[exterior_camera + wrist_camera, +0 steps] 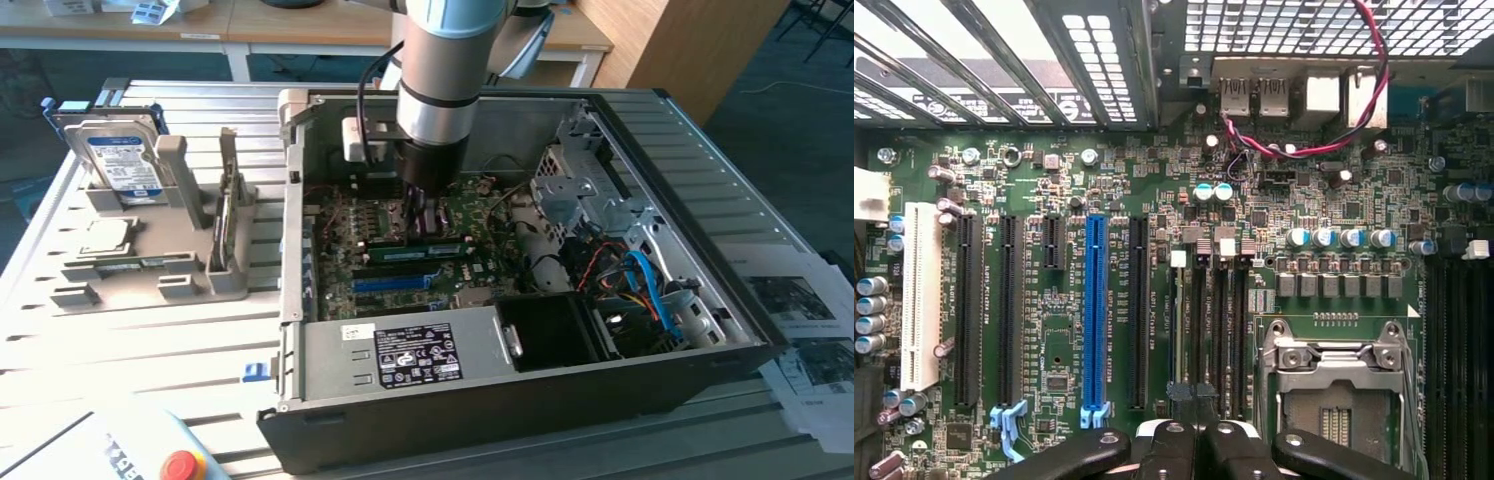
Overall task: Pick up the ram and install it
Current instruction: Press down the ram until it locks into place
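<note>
The ram, a narrow green stick with a white label, lies lengthwise along the memory slots on the motherboard inside the open computer case. My gripper reaches straight down into the case, its tips right at the stick's top edge. In the wrist view the gripper is shut, its dark fingers pressed together over the row of black memory slots. No stick shows between them there, and they do not grip the ram.
A long blue slot and black slots run beside the memory slots, next to the processor socket. The power supply and cables crowd the case. Outside it, at the exterior view's left, a grey holder carries a hard drive.
</note>
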Controlling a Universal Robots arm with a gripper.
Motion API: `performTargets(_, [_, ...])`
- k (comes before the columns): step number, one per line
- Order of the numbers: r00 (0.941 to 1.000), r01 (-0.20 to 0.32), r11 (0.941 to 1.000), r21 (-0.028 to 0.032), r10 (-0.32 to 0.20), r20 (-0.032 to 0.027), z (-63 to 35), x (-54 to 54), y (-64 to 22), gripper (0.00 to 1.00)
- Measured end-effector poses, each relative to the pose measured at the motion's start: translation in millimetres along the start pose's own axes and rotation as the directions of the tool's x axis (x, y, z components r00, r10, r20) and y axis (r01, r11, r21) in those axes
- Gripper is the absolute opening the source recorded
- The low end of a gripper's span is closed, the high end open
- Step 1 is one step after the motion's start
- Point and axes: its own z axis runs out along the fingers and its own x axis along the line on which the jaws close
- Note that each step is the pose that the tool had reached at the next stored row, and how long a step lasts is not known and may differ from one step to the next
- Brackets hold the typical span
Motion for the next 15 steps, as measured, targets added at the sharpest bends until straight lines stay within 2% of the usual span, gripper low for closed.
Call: performTargets(15, [1.0000,0.000,1.0000,-0.0014,0.000,-0.0009,-16.7,0.2,0.2,0.10])
